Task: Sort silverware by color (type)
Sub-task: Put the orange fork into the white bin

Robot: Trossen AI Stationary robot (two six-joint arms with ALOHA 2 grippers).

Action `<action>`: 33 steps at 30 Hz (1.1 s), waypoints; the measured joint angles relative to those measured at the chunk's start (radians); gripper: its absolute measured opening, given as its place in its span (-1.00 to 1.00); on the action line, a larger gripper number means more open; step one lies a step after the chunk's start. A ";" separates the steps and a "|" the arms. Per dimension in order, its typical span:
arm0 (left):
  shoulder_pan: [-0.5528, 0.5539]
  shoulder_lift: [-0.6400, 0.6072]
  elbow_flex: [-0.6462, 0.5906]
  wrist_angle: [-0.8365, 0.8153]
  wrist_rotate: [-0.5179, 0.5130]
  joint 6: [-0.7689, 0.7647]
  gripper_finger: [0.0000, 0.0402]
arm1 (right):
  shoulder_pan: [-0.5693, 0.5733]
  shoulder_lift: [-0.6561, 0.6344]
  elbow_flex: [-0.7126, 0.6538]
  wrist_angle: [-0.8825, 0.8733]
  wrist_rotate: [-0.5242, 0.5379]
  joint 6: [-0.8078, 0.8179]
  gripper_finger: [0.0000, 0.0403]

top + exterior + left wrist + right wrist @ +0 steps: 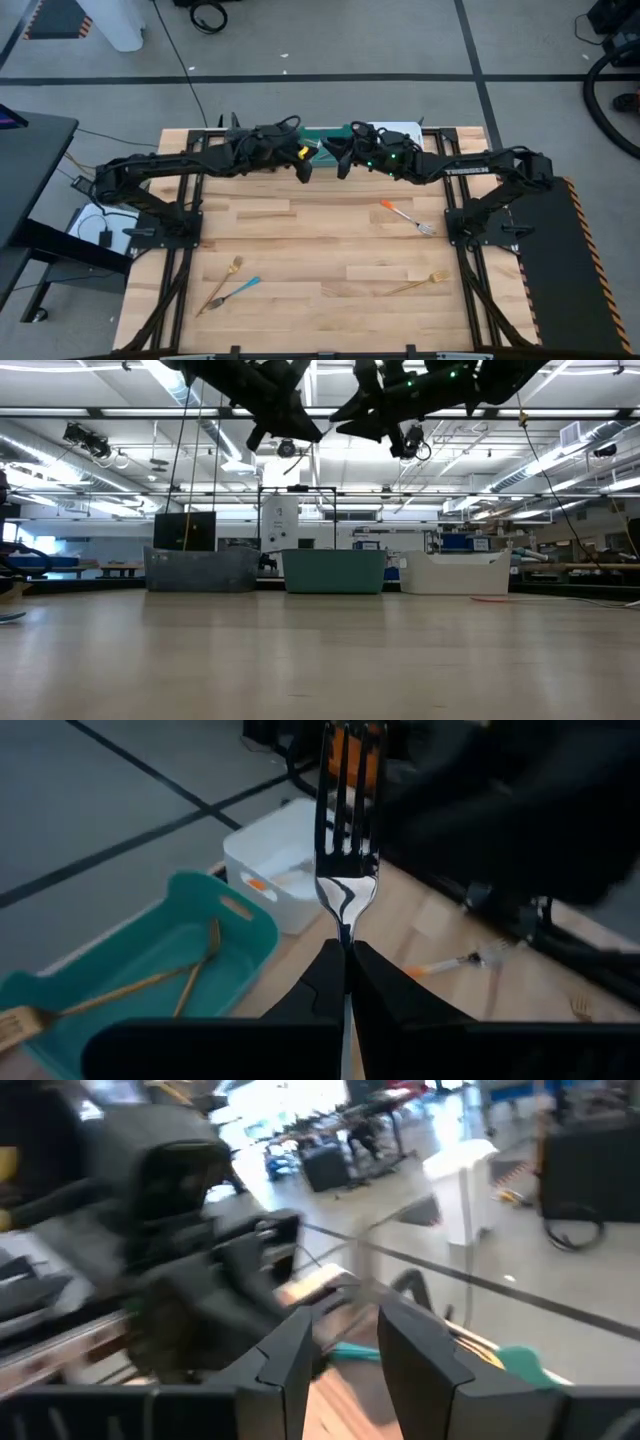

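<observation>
While the left gripper (346, 982) has its jaws clamped on a silver fork (346, 830), the right gripper's (342, 1348) jaws stand apart, empty.

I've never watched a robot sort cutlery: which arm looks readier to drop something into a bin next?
The left. Its gripper is shut on a fork near the teal bin. The right gripper is open and empty.

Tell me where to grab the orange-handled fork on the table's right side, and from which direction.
Take the orange-handled, silver-headed fork by the middle of its orange handle, coming straight down from above with the claw's fingers across it. It lies flat and diagonal on the wooden table, nothing touching it. The open right claw is free; the left claw holds another silver-headed fork.
</observation>
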 joint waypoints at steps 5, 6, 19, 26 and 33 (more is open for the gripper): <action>-0.010 0.029 0.001 0.010 0.000 0.000 -0.94 | -0.007 0.039 0.000 0.053 -0.003 0.005 -0.38; -0.010 0.031 0.000 -0.001 0.000 0.000 -0.94 | -0.009 0.043 0.000 0.057 -0.004 0.003 -0.38; 0.002 0.041 0.000 0.011 0.003 0.003 -0.79 | -0.022 0.062 0.001 0.050 0.048 -0.057 -0.94; 0.045 0.003 0.002 -0.016 0.009 0.094 -0.67 | -0.066 -0.017 0.000 -0.108 0.111 -0.193 -0.97; 0.081 -0.074 0.003 -0.227 0.010 0.170 -0.54 | -0.173 -0.166 0.000 -0.527 0.231 -0.382 -0.98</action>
